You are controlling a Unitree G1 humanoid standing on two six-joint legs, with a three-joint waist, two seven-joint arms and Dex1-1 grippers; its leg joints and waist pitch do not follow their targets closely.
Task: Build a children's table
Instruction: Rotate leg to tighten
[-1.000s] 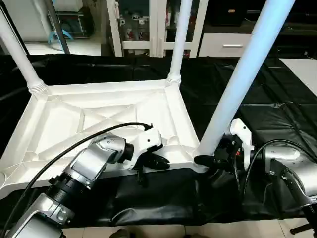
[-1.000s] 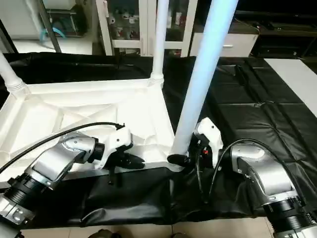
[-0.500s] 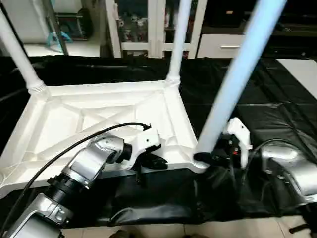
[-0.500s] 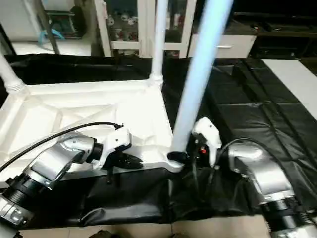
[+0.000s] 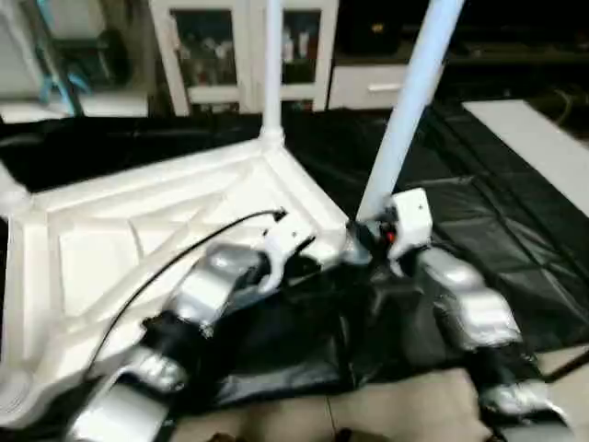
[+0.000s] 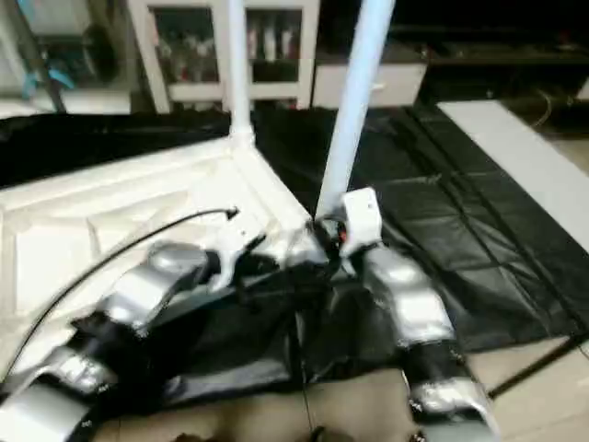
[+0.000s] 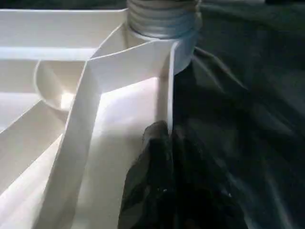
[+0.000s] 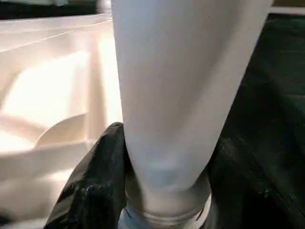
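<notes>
Right gripper (image 8: 164,186): its black fingers (image 8: 97,181) are clamped on either side of the near-right leg (image 5: 409,101), just above the ribbed collar seated in the corner socket. Left gripper (image 7: 162,157): fingers closed on the rim of the tabletop (image 5: 110,230), one on each side, just beside that same corner. The tabletop lies upside down on the black-covered worktop (image 5: 515,221), X-ribs upward; a far leg (image 5: 272,64) stands in its own socket. Compared with a second ago, the whole view has swung and both forearms have drawn in toward the corner, while the right gripper has narrowed onto the leg; judged from this, the leg is being seated or tightened. Motion blur obscures the grippers from the head views, the leg tops are cut off, and the remaining sockets cannot be checked.
</notes>
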